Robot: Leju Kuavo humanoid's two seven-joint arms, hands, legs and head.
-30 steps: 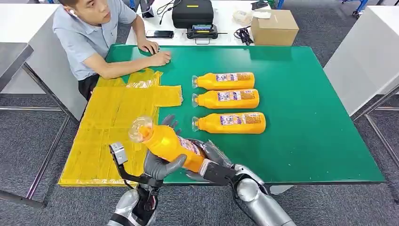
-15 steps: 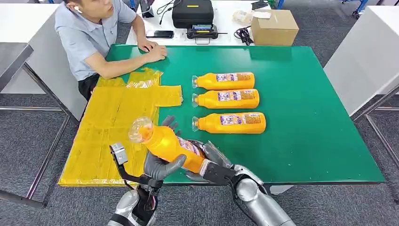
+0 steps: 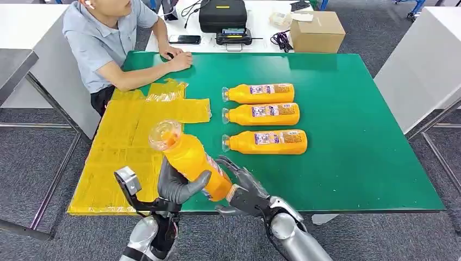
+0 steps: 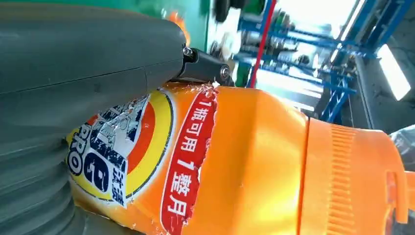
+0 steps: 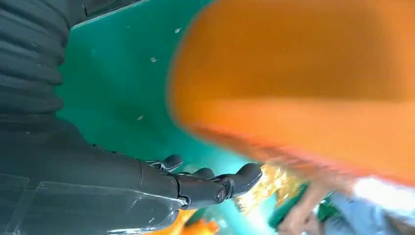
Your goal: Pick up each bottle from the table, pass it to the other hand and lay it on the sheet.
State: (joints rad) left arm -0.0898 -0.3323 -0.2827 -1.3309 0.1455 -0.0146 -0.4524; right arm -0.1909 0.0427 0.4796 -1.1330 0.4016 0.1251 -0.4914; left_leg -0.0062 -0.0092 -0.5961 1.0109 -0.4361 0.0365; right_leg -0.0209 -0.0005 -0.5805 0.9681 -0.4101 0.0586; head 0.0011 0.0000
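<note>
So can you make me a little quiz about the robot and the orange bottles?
1. How many orange plastic bottles lie on the green table?
2. True or false: the left robot hand grips the raised orange plastic bottle.
3. What lies on the crinkly yellow plastic sheet? A) two bottles B) one bottle C) no bottle

Key:
1. Three.
2. True; the right robot hand has its fingers spread beside the bottle's base.
3. C.
</note>
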